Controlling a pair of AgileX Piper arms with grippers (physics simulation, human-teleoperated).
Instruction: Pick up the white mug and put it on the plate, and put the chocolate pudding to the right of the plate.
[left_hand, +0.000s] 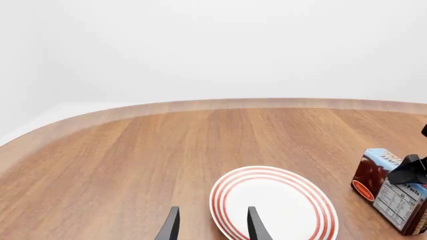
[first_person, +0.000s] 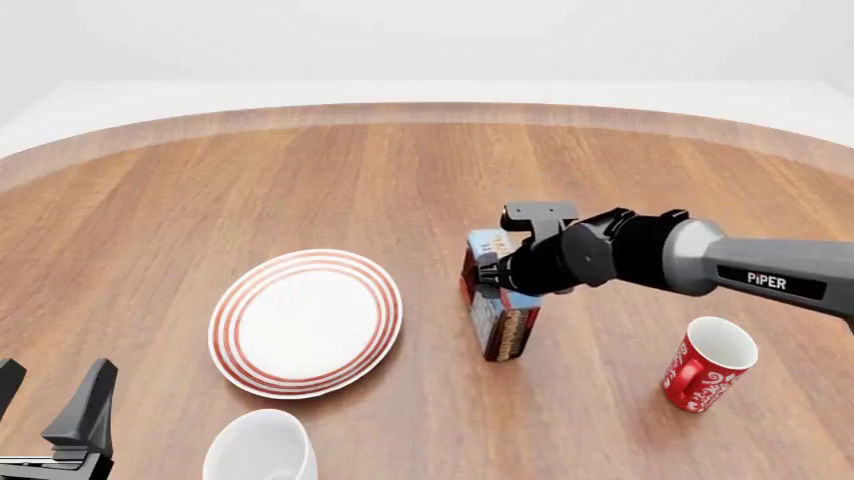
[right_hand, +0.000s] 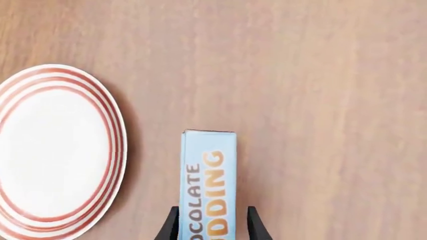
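The chocolate pudding (first_person: 502, 318) stands on its narrow side just right of the plate (first_person: 307, 320), its light blue lettered top (right_hand: 208, 180) facing up. My right gripper (first_person: 499, 274) is open and straddles the box's middle, one finger (right_hand: 254, 226) on each side; a thin gap shows beside one finger. The white mug (first_person: 262, 450) sits upright at the near edge, just in front of the plate. My left gripper (first_person: 48, 402) is open and empty, low at the near left, to the left of the mug. In the left wrist view its fingers (left_hand: 171, 228) frame the plate's (left_hand: 280, 205) left rim.
A red mug with a white floral pattern (first_person: 707, 364) stands to the right of the pudding, under the right arm's forearm. The round wooden table's far edge (first_person: 427, 112) curves across the back.
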